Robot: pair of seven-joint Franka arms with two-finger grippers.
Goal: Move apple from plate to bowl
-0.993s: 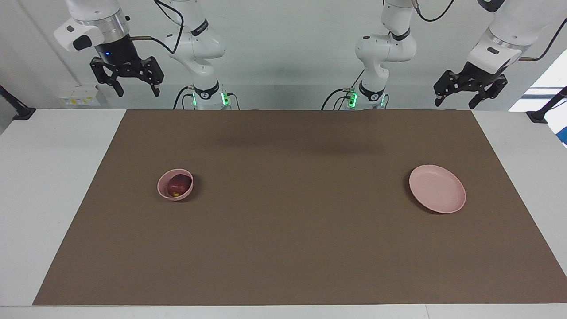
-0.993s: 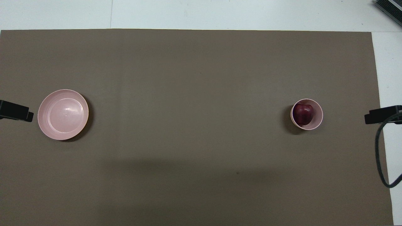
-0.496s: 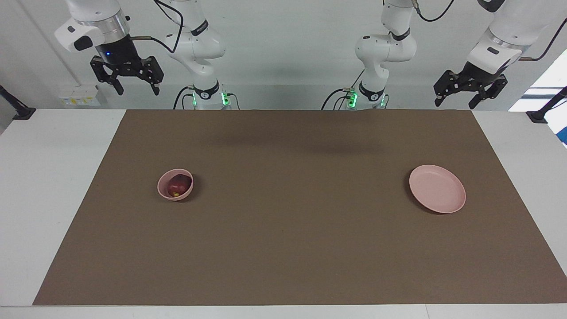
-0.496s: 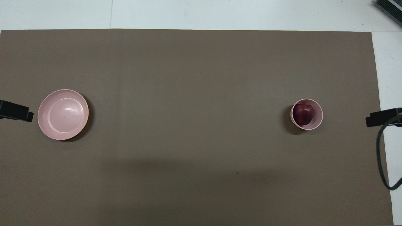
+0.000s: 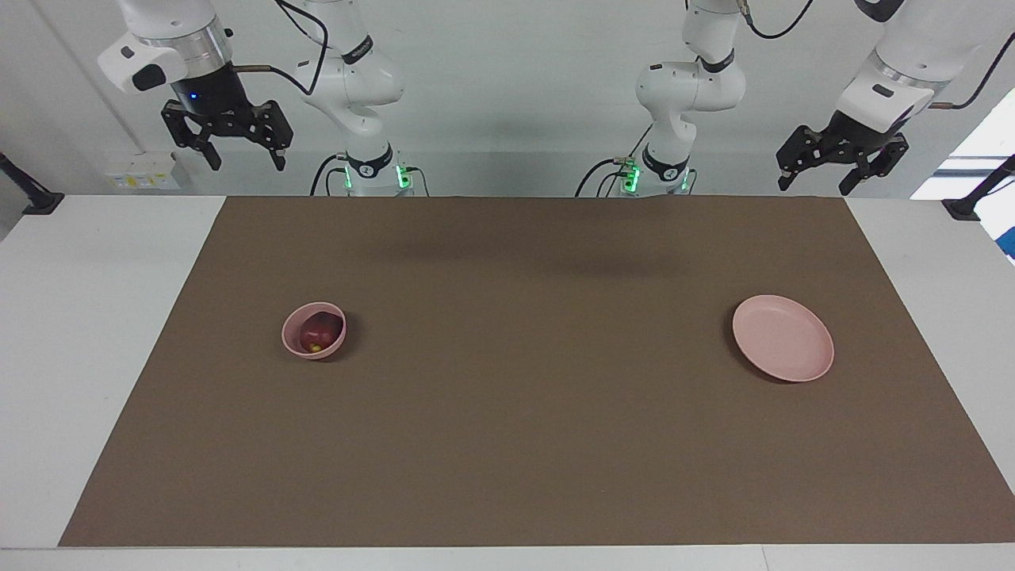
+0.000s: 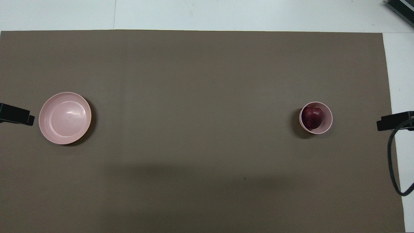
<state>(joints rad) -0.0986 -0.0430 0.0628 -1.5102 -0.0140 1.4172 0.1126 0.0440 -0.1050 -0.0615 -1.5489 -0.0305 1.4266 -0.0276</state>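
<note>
The apple (image 5: 319,332) sits in the bowl (image 5: 295,344), leaning against the wall on the side away from the right claw's end, so the move looks done. The bowl lies on the brown mat (image 5: 523,444) that covers the surface (image 5: 79,333), well below the right claw (image 5: 237,157), which hangs high near the robots' edge, fingers spread and holding nothing. The left claw (image 5: 816,176) hangs likewise at its own end, spread and empty, with the plate (image 5: 782,338) lying bare below it. Both arms appear parked clear of the dishes, probably because nothing is left to carry. The apple is round, dark red and glossy with a yellowish patch. Bowl and plate are smooth pale pink, one deep, one shallow and wider. The mat looks matte and flat.
</note>
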